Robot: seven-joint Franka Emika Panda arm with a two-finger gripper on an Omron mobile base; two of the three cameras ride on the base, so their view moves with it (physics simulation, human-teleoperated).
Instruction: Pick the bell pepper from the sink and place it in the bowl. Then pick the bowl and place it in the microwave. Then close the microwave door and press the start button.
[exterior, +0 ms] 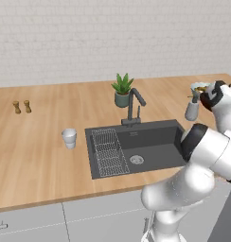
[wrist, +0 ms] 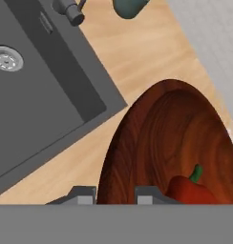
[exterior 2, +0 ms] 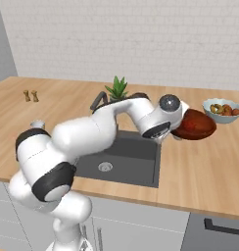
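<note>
The wooden bench (exterior: pixel 41 142) spans the scene, with the dark sink (exterior: pixel 155 142) set into it, its wire rack (exterior: pixel 107 152) on the left side, drain (exterior: pixel 137 159) in the middle and faucet (exterior: pixel 134 105) behind. The basin holds no pepper. To the right of the sink, the white arm reaches across and carries the bowl (exterior 2: pixel 195 125), which in the right base view hangs above the bench surface, between the sink's right edge and a pale bowl of food (exterior 2: pixel 222 110). In the hand view the bowl's rim passes between the two finger tips, so the fingers (wrist: pixel 84 195) are clamped on the near rim, one tip outside the wall and one inside. The bell pepper (wrist: pixel 192 189) lies inside the bowl, right beside the inner tip, its green stem pointing up the slope of the bowl. By my judgement the pepper step is done and the bowl is being carried toward the microwave. What matters for the carry is that the bowl's whole weight extends away from the fingers, past the grip, so a tilt could roll the pepper out.
</note>
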